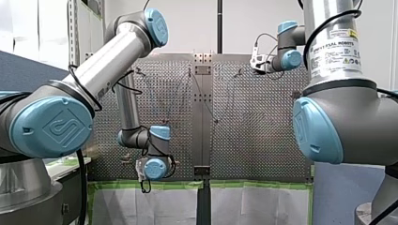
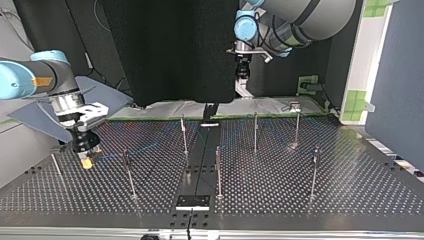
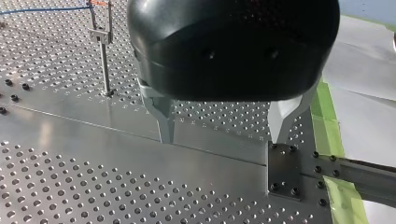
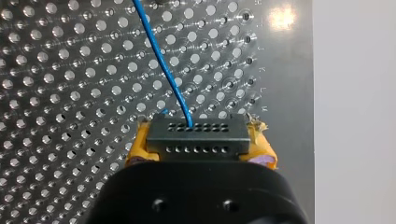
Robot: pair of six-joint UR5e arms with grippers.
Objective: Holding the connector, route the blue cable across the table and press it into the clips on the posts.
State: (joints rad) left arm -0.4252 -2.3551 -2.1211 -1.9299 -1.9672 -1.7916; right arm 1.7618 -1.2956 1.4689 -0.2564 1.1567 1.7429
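**A:** At the left of the top view, low over the perforated table, what is my right gripper doing?

**B:** It is clamped on the connector. In the right wrist view the yellow pads squeeze that dark block from both ends. The blue cable leaves the block's far face and runs away over the holes.

**A:** Where does the cable go?

**B:** In the top view it shows faintly, heading from the gripper toward the posts mid-frame. I cannot tell whether it sits in any clip.

**A:** And my left gripper?

**B:** It is at the upper middle of the top view, by the table's far edge. In the left wrist view its metal fingers stand wide apart, tips near the plate, nothing between them. Beyond it a post carries a clip, with the blue cable passing just above.
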